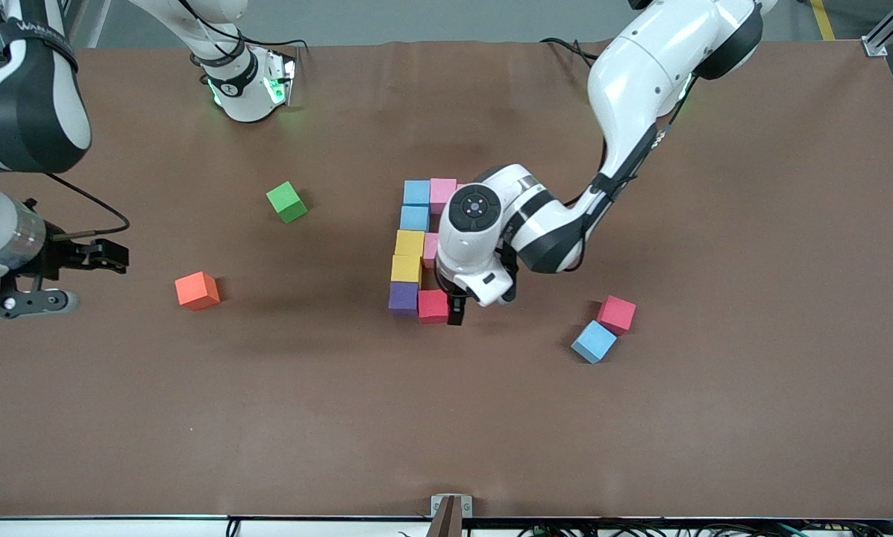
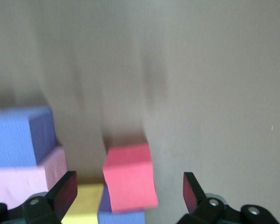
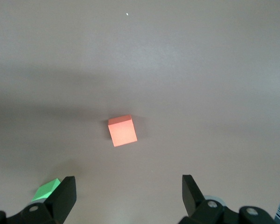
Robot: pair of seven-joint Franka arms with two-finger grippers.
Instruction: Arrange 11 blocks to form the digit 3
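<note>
The partly built digit 3 lies mid-table as a column of light blue, light blue, yellow, yellow and purple blocks. A pink block adjoins its top and another pink one its middle. A red block sits beside the purple block. My left gripper hangs low over that red block, open, with gaps on both sides. Two loose blocks, pinkish-red and light blue, lie toward the left arm's end. My right gripper waits open and empty at the right arm's end.
A green cube and an orange cube lie between the figure and the right gripper; the right wrist view shows the orange cube and green cube. The left arm's wrist covers part of the figure.
</note>
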